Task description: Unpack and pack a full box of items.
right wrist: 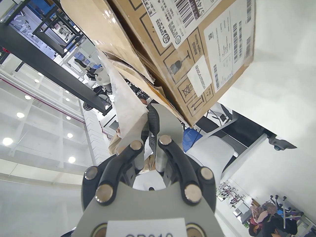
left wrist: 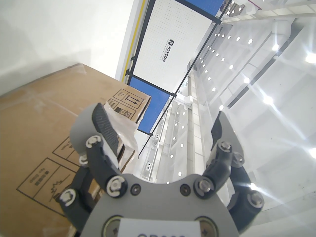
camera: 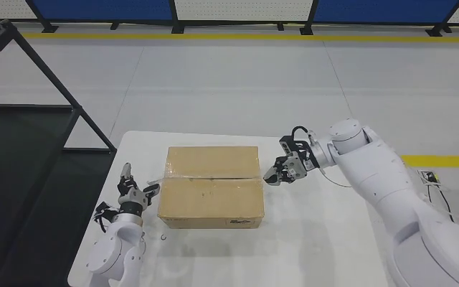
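My right gripper (right wrist: 148, 120) is pinched closed on a loose tape strip (right wrist: 124, 99), which rises from between my fingers to the seam at the right end of the cardboard box (camera: 211, 188). That gripper sits just off the box's right end, level with the line where the two top flaps meet. My left gripper (left wrist: 160, 122) has its fingers spread wide and holds nothing. It sits just beside the box's left end, with one finger close to some crumpled tape (left wrist: 126, 129) at that corner. The box rests near the middle of the white table (camera: 323, 244), its top flaps lying closed.
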You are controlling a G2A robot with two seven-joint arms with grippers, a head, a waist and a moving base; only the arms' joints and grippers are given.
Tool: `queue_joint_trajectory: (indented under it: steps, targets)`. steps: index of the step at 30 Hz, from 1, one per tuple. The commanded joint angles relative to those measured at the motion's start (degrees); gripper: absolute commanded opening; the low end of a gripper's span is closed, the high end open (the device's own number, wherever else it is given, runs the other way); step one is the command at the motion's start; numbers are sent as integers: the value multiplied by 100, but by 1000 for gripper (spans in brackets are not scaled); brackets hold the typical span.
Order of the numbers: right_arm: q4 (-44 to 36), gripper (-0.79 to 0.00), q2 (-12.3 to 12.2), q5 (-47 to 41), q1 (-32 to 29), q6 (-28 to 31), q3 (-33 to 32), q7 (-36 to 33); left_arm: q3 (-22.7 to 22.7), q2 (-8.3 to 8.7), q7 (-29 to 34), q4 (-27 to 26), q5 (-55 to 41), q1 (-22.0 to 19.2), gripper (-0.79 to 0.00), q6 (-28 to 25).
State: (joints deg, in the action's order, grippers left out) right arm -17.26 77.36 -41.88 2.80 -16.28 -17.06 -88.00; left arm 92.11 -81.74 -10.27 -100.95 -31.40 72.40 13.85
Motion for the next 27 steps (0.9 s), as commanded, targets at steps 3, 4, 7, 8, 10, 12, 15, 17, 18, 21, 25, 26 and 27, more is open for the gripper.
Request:
queue_joint_trajectory:
  steps: [3,4,7,8,10,12,15,17,18,21,25,26,27]
  targets:
    - [-9,-785,-6,-25,-4,0,15,0,20,4,9,-29,-17,16,0,-20]
    - [-7,-785,-8,-36,-5,0,15,0,21,5,13,-37,-10,19,0,-25]
    - [-8,-785,-10,-46,-11,0,22,0,18,5,11,-49,-20,24,0,-48]
    - [-7,-785,-10,-49,-13,0,25,0,13,7,16,-53,-11,24,0,-46]
    - [-6,-785,-9,-54,-13,0,31,0,11,8,22,-54,-1,27,0,-52]
    - [-2,-785,-11,-58,-15,0,36,0,12,10,22,-54,-2,31,0,-55]
    - [-17,-785,-19,-72,-8,0,31,0,33,12,9,-57,-14,45,0,-71]
    - [-21,-785,-29,-76,-1,0,24,0,46,14,7,-69,-21,51,0,-78]
    - [-30,-785,-33,-76,-3,0,22,0,53,15,8,-74,-23,55,0,-81]
    - [-43,-785,-43,-75,-8,0,20,0,93,19,16,-118,-54,68,0,-109]
    - [-38,-508,-48,-83,-4,0,18,0,157,26,29,-176,-93,103,0,-128]
    - [-35,-459,-48,-89,-1,0,11,0,168,27,32,-184,-97,111,0,-133]
    - [-35,-416,-48,-89,-2,0,7,0,177,28,26,-189,-104,120,0,-138]
